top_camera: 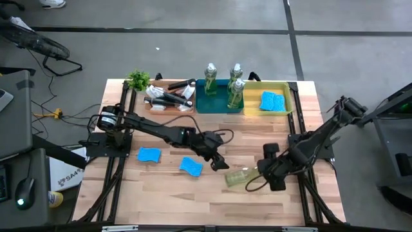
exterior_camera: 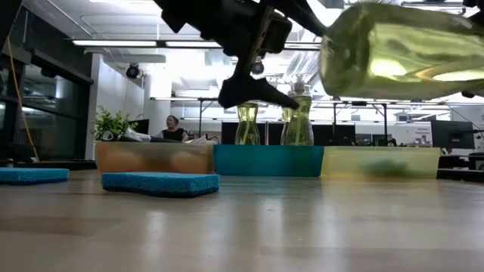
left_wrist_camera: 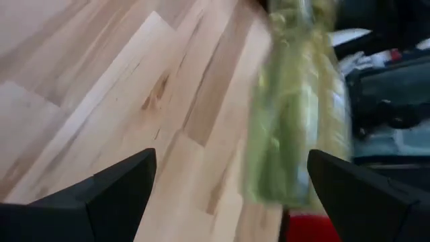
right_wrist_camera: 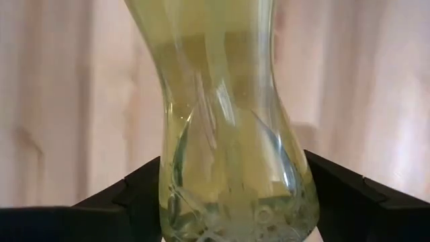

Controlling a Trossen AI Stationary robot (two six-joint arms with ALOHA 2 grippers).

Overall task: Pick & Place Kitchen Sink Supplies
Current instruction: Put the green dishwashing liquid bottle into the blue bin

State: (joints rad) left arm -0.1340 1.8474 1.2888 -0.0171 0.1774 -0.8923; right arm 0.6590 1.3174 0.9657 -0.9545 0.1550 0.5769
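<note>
Mid-task. Right claw (top_camera: 267, 173) pinching soap bottle (top_camera: 239, 178), lifted sideways off tabletop (top_camera: 167, 193), near front centre. Left claw (top_camera: 219, 162) spread wide, empty, just beside bottle. Done: 3 bottles in teal bin (top_camera: 217, 106), 2 blue sponges in yellow bin (top_camera: 286, 103), brushes in brown tray (top_camera: 168, 106). Left: this bottle, 2 sponges on tabletop.

A clear bottle (top_camera: 237, 178) of yellow-green liquid is held on its side; three more (top_camera: 210, 80) stand upright in the teal tray; blue sponges (top_camera: 149, 154) lie flat on the worktop.
</note>
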